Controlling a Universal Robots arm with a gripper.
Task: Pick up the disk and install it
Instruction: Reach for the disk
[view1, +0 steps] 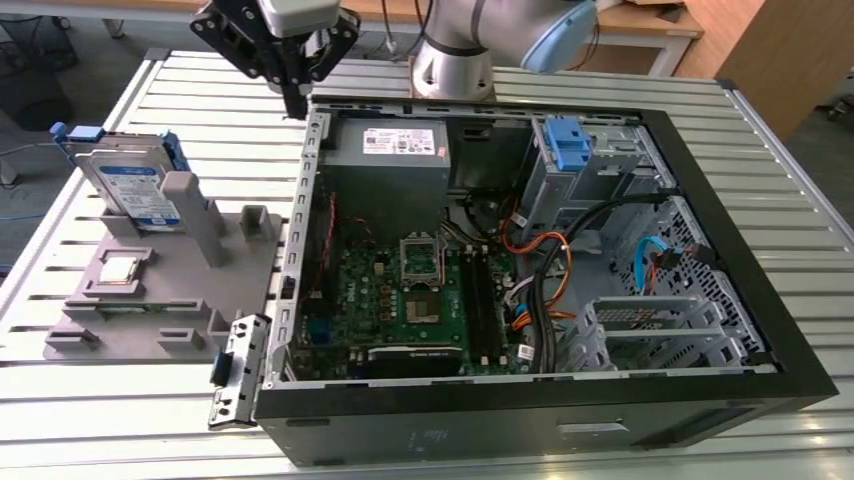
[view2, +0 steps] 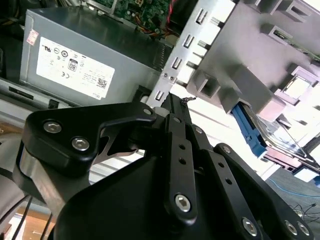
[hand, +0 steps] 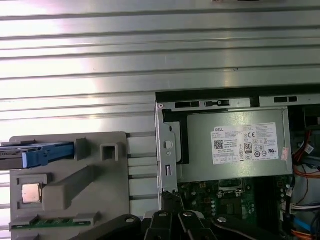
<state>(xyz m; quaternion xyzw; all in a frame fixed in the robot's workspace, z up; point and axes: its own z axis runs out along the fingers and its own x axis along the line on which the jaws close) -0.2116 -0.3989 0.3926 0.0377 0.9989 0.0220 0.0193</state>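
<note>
Bench: slatted metal bench (view1: 747, 140) carrying an open computer case (view1: 747, 372) and, to the exterior view's left, a grey holder (view1: 174, 300).
Disk: the disk (view1: 140, 195) stands on edge in the grey holder, upper left of the exterior view, blue rails along its edges, well apart from the case.
Pincer: the black pincer (view1: 294, 100) hangs at the top of the exterior view, just over the case's rear corner near the power supply (view1: 394, 150); fingers together, holding nothing.
Case interior: green motherboard (view1: 400, 290) exposed; blue bracket (view1: 567, 145) at upper right.
</note>
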